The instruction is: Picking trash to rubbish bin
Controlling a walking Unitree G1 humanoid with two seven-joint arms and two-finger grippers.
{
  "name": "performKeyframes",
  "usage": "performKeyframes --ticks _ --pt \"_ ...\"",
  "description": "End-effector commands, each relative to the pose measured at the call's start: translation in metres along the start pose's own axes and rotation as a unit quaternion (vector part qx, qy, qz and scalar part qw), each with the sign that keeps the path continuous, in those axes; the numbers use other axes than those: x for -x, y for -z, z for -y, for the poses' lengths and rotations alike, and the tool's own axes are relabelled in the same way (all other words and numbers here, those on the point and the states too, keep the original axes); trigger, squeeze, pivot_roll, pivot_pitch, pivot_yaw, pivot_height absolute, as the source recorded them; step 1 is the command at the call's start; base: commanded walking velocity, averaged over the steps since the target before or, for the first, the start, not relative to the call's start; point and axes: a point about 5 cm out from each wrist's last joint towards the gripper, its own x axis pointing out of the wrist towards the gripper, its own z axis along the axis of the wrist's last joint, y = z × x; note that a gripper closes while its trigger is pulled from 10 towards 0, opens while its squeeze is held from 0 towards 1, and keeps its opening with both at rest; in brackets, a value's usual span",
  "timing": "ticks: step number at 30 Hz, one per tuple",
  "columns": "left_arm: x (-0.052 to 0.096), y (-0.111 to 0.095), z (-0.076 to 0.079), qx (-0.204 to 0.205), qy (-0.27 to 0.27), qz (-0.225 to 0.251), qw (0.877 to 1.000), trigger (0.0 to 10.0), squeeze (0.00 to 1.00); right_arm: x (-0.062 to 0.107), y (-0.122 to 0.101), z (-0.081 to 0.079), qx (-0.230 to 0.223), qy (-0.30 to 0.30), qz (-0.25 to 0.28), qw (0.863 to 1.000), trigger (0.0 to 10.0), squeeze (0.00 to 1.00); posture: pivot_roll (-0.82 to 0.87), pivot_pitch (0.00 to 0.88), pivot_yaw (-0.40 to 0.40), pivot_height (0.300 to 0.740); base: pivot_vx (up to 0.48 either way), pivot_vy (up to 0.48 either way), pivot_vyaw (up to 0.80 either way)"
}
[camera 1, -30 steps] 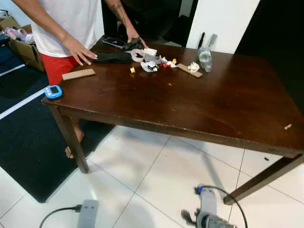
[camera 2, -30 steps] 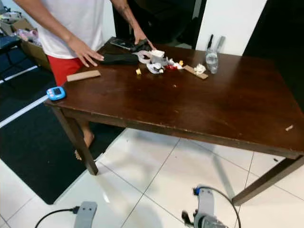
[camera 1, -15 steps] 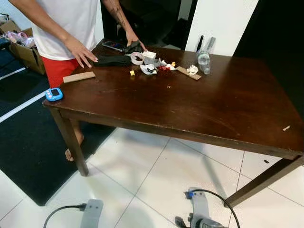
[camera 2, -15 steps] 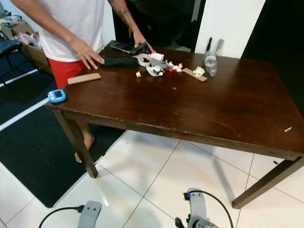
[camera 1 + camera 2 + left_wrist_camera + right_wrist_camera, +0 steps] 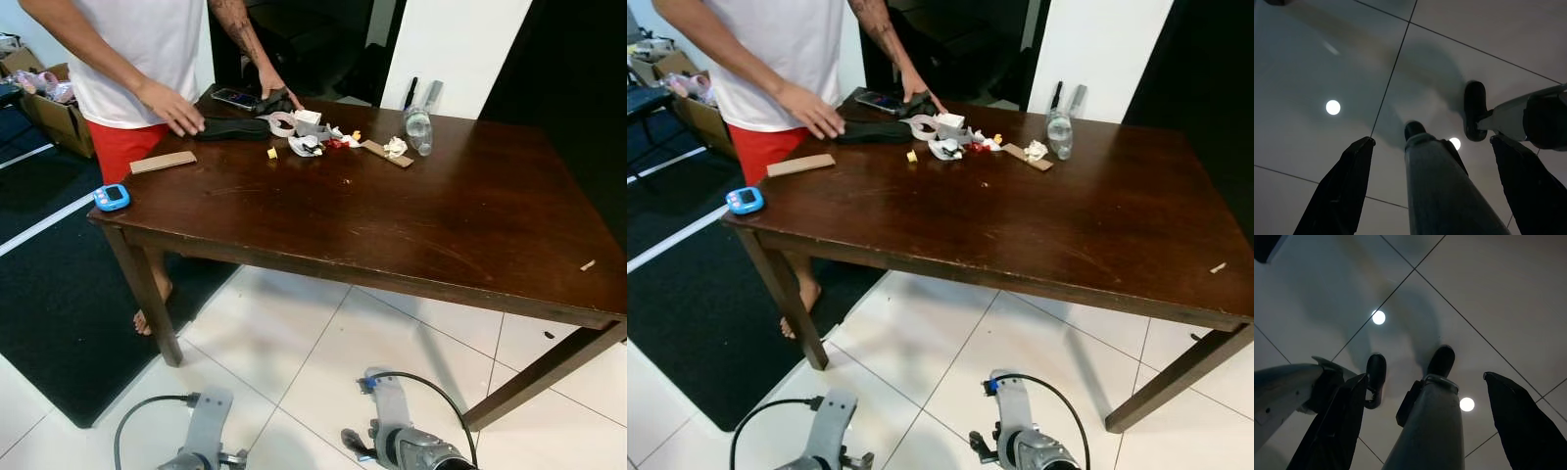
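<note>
Trash lies at the far side of a dark wooden table (image 5: 411,225): crumpled white and red scraps (image 5: 312,140), a paper ball (image 5: 396,147), a small cardboard strip (image 5: 382,153), a yellow bit (image 5: 272,152) and a clear plastic bottle (image 5: 419,124). A larger cardboard strip (image 5: 163,162) lies near the left edge. My two arms hang low over the tiled floor, the left arm (image 5: 204,441) and the right arm (image 5: 394,436). The left gripper (image 5: 1432,141) and the right gripper (image 5: 1425,377) are open, holding nothing, far below the table.
A person in a white shirt and red shorts stands at the table's far left, one hand (image 5: 174,106) by a black object (image 5: 233,128), the other hand (image 5: 274,86) near a phone (image 5: 235,97). A blue device (image 5: 111,196) sits at the left corner. A black mat (image 5: 59,323) covers the floor on the left.
Both my arms have come further up into the bottom of the eye views. The person's near hand has shifted slightly along the black object. The trash has not moved.
</note>
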Motion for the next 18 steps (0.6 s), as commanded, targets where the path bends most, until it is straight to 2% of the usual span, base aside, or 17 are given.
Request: performKeyframes --ticks 1,18 --pt "0.000 0.009 0.002 0.009 0.002 -0.013 1.000 10.0 0.00 0.001 0.007 0.002 -0.011 0.005 -0.012 1.000 10.0 0.00 0.08 0.000 -0.040 0.740 0.000 0.000 0.00" --pt "0.005 0.025 -0.003 0.016 -0.013 -0.022 1.000 10.0 0.00 0.002 0.013 0.002 -0.001 0.002 -0.027 1.000 10.0 0.00 0.10 0.020 -0.046 0.740 0.000 0.000 0.00"
